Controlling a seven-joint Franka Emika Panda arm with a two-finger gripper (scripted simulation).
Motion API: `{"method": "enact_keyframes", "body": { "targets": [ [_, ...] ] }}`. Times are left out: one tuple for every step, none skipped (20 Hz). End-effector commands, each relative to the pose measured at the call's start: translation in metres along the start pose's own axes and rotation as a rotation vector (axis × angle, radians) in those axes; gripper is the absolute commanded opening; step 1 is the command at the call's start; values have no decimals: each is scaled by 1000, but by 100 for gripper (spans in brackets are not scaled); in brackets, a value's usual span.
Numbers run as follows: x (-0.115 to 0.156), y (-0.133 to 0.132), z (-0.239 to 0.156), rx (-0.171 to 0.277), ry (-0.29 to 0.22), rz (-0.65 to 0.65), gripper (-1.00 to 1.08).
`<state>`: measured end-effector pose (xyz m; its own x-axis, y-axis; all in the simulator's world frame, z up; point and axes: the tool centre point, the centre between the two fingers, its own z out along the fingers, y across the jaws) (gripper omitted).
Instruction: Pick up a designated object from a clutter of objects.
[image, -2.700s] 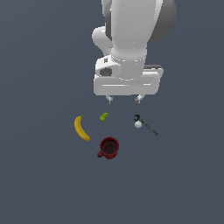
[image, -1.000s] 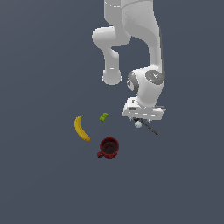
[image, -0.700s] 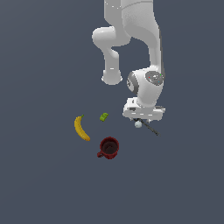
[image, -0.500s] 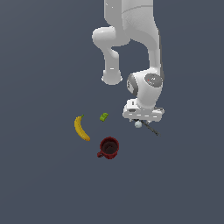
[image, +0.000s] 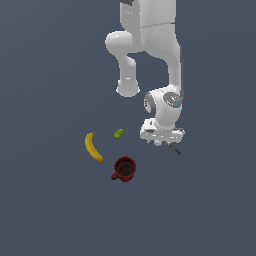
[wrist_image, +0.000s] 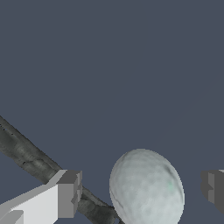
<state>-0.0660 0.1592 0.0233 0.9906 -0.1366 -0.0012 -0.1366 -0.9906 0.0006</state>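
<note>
The designated object, a small pale white ball, lies between my two fingers in the wrist view, with a gap on each side. In the exterior view the ball peeks out just under the white hand. My gripper is down at the floor around it, and the gripper stands open. A thin dark wrench runs past the ball, passing behind one finger; its end shows beside the hand. The clutter's yellow banana, green block and dark red mug lie toward the exterior view's left.
The floor is a plain dark grey-blue surface. The arm's white links rise above the hand. Apart from the wrench, the green block is the nearest of the other objects to the hand, to the exterior view's left of it.
The arm has come down from high above the clutter to floor level over the ball. In the last second the hand has sunk only slightly. The objects have not moved.
</note>
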Motion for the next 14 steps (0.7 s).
{"method": "enact_keyframes", "body": {
  "targets": [
    [0,0,2,0,1,0,100],
    [0,0,2,0,1,0,-100],
    [0,0,2,0,1,0,-100],
    [0,0,2,0,1,0,-100],
    [0,0,2,0,1,0,-100],
    [0,0,2,0,1,0,-100],
    [0,0,2,0,1,0,-100],
    [0,0,2,0,1,0,-100],
    [0,0,2,0,1,0,-100],
    [0,0,2,0,1,0,-100],
    [0,0,2,0,1,0,-100],
    [0,-1,2,1,2,0,-100],
    [1,-1,2,1,2,0,-100],
    [1,-1,1,1,2,0,-100]
  ]
}}
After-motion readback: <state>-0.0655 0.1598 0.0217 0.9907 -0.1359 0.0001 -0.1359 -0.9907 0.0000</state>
